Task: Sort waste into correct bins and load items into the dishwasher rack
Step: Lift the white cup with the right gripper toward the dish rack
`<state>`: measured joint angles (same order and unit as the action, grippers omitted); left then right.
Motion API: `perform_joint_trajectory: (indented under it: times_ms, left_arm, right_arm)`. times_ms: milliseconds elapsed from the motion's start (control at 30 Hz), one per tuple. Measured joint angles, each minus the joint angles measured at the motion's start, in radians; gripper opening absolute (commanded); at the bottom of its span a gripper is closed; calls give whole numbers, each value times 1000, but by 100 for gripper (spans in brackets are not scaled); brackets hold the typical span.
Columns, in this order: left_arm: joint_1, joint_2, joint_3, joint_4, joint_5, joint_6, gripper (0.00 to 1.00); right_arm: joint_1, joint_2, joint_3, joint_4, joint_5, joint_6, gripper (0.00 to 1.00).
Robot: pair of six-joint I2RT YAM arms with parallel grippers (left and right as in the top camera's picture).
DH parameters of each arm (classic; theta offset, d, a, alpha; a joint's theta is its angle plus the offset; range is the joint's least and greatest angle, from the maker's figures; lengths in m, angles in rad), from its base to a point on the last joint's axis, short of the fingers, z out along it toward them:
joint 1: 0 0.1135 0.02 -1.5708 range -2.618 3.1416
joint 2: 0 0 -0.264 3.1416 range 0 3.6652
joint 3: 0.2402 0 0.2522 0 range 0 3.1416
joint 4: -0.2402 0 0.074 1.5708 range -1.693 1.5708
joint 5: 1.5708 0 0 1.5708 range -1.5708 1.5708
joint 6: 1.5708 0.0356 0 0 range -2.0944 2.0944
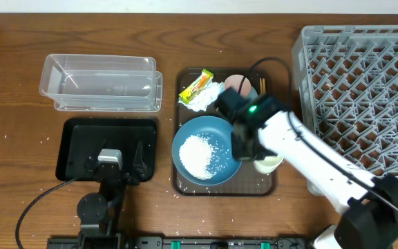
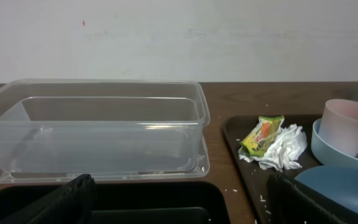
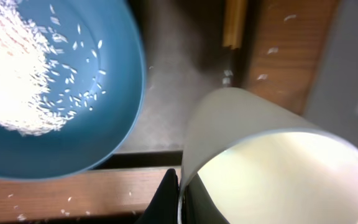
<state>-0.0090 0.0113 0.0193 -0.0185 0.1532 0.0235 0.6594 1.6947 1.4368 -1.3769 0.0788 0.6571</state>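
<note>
A blue plate (image 1: 206, 149) heaped with white rice (image 1: 202, 153) sits on the brown tray (image 1: 185, 185). Behind it lie the yellow-green wrapper (image 1: 195, 86), the white tissue (image 1: 204, 98), a pink-inside cup (image 1: 236, 84) and the chopsticks (image 1: 262, 84). My right gripper (image 1: 262, 160) is shut on the rim of a white cup (image 3: 272, 162), tilted above the tray's front right corner; the plate (image 3: 48, 87) is to its left. My left gripper (image 1: 110, 168) is open over the black tray (image 1: 74, 135). The clear tub (image 1: 102, 83) stands behind it. The grey rack (image 1: 358, 97) is at the right.
Loose rice grains lie scattered on the wooden table around the brown tray and near the front edge. A black cable runs from the left arm across the front left of the table. The wall is just behind the clear tub (image 2: 98, 124).
</note>
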Motion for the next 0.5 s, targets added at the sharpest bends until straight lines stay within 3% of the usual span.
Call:
perform_joint_trajectory:
  times_ms: [200, 500]
  left_arm:
    - [0, 0, 0, 0, 0, 0, 91]
    - [0, 0, 0, 0, 0, 0, 91]
  right_arm:
    - [-135, 0, 233, -126, 74, -97, 1]
    - [-496, 0, 475, 2, 12, -349, 1]
